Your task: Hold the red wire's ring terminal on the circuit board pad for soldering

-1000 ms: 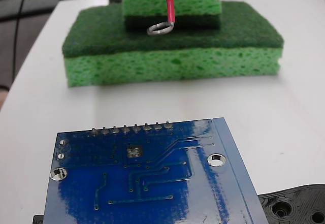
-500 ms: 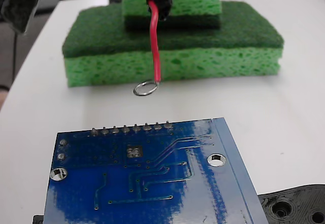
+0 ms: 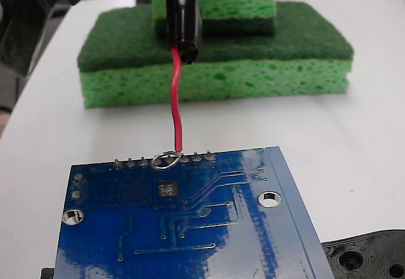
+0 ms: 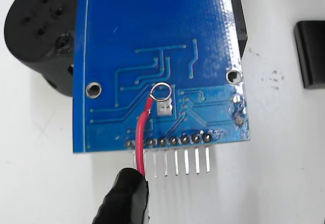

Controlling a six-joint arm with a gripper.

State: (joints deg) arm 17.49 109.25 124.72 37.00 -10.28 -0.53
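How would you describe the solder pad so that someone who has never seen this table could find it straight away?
Start at the large blue circuit board. Near its row of grey pins sits the pad, a small silvery-white square. Unlike the round silver-rimmed mounting holes, it is square, and the red wire's ring terminal hovers close beside it.

place: electronics workbench | cues: blue circuit board point(image 3: 183, 222), stacked green sponges point(image 3: 215, 45), white table point(image 3: 373, 133)

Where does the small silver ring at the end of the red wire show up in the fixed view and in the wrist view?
Fixed view: the small silver ring terminal sits left of centre, over the row of grey solder pins at the glossy blue circuit board's far edge.
Wrist view: the ring is near centre, just above the small silvery square pad.
Shared landmark: the pin row.
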